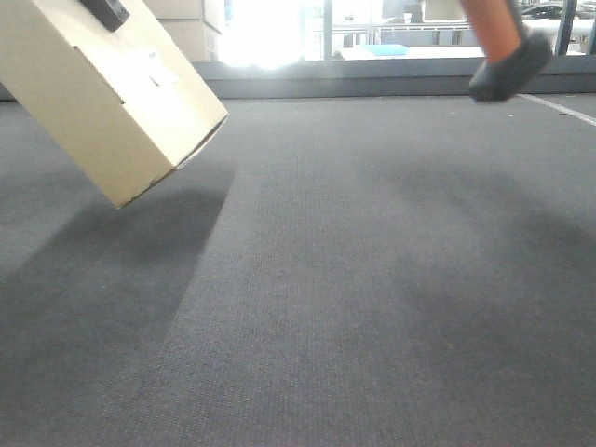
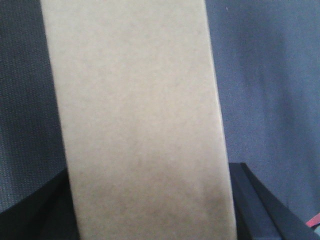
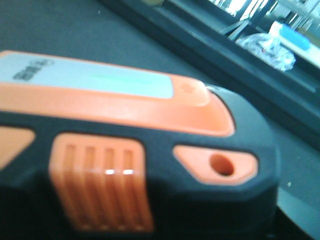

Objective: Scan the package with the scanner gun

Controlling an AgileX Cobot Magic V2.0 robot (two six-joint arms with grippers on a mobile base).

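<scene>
Broadly, the grey carpeted worktop (image 1: 372,307) lies open beneath and to the right of the package (image 1: 102,102), which hangs tilted and clear of it, the left tool (image 2: 150,215) clamped across its width. It looks like stiff, light cardboard, best held by the sides. Well right of the package the scanner gun (image 1: 507,65) rides aloft, hard slick plastic, evidently gripped by the right tool, whose fingers are unseen. The white label (image 1: 149,67) sits on the package's upper face.
</scene>
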